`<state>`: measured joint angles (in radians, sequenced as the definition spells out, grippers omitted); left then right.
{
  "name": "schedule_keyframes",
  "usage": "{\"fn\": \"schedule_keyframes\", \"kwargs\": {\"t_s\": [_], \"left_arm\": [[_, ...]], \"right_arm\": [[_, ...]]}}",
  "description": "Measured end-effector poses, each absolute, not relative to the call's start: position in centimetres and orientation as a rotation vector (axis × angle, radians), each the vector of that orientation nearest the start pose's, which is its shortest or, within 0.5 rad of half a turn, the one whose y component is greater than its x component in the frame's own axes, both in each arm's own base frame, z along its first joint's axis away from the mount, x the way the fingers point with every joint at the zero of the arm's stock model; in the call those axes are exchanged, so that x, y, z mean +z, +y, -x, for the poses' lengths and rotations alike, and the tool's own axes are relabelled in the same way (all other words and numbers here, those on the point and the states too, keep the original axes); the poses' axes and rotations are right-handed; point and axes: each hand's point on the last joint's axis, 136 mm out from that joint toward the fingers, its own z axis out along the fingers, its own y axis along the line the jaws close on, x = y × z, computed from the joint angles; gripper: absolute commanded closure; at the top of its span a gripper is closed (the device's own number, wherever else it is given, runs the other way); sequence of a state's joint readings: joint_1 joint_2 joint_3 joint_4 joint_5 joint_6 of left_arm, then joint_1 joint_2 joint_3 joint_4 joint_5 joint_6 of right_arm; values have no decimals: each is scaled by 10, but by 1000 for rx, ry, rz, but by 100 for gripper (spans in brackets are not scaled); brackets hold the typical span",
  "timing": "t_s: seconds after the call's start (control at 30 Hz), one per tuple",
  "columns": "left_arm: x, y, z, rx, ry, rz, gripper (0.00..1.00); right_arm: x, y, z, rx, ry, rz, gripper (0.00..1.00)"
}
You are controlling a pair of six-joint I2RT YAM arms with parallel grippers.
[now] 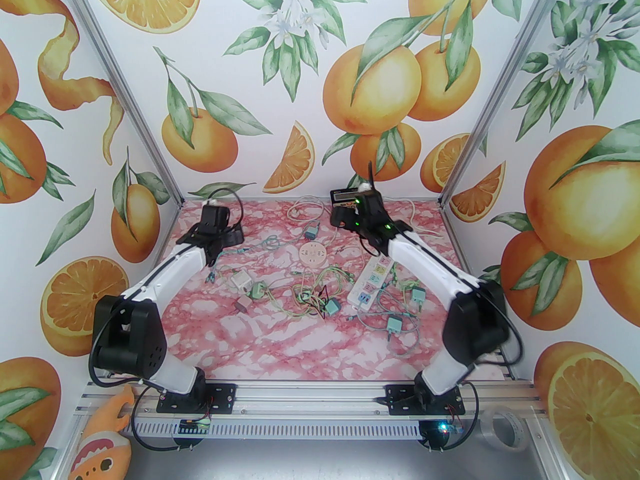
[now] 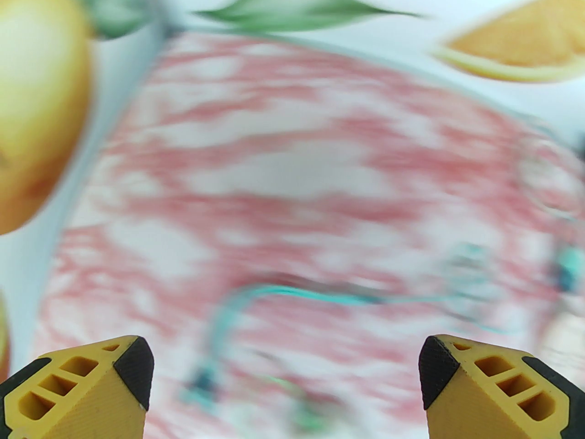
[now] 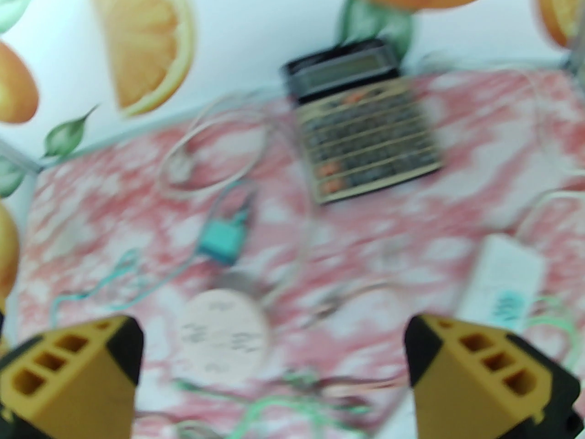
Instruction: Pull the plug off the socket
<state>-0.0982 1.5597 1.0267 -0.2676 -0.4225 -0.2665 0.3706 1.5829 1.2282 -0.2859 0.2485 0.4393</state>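
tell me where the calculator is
The calculator lies at the table's far edge, right of centre in the top view, beyond the round socket.

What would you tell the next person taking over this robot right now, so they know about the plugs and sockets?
Left pincer: open, empty, at the far left of the table.
Right pincer: open, empty, at the far side by the calculator.
Things: round socket mid-table, power strip to its right, teal plugs lying loose around them.
Done: no plug seems to sit in either socket, though the wrist views are blurry.
Left: check the strip closely and pull any plug found seated.
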Motion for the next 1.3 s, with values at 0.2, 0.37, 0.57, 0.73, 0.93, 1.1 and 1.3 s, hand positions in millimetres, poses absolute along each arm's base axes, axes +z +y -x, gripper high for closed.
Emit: {"fn": "schedule_keyframes", "kwargs": {"t_s": [0.2,0.37,0.57,0.73,0.93,1.1,1.3], "left_arm": [[91,75,-412,471,2269,390,0],[79,77,-427,428,2225,349,0],[72,58,-428,346,2178,244,0],[70,31,-416,220,2092,83,0],[65,4,-403,121,2001,-60,0],[85,2,-411,119,1912,-66,0],[93,2,-414,125,1879,-75,0]], "right_arm": [[132,34,-404,-312,2175,-244,0],[101,-10,-384,-472,2128,-270,0],[105,-21,-393,-444,2018,-284,0],[103,-15,-390,-274,1891,-236,0],[83,-17,-380,-205,1910,-209,0],[101,-14,-388,-176,1836,-212,0],[106,-11,-390,-167,1818,-205,0]]}}
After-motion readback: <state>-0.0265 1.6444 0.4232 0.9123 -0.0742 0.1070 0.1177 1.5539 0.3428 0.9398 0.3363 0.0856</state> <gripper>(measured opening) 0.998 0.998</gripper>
